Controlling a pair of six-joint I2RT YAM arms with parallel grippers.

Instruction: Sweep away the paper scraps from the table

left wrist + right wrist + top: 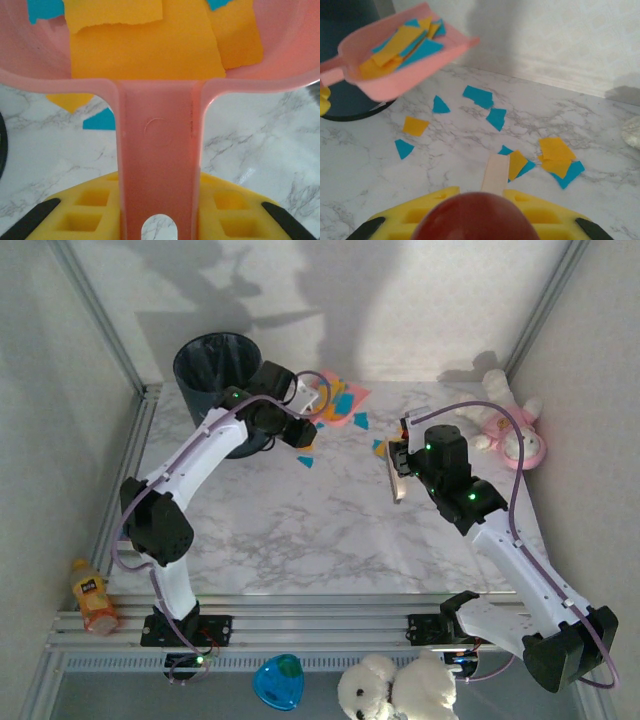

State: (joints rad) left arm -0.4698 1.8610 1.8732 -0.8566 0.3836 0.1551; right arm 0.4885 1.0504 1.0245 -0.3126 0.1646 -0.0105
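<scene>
**Pink dustpan raised with scraps inside, more lying on desk**

Nearest, white marbled desk (300,530). On the right, right claw (480,226) clamped shut on a pale wooden-handled tool (495,172). Just beyond, loose teal and orange paper scraps (490,117) flat on the desk. Farther left, left claw (157,220) gripped tight on the handle of a pink dustpan (157,145), raised off the desk, more scraps inside. At the back, dark waste bin (215,360).

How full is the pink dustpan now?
Loaded: the dustpan holds a pile of orange and teal paper scraps, held above the table.
</scene>
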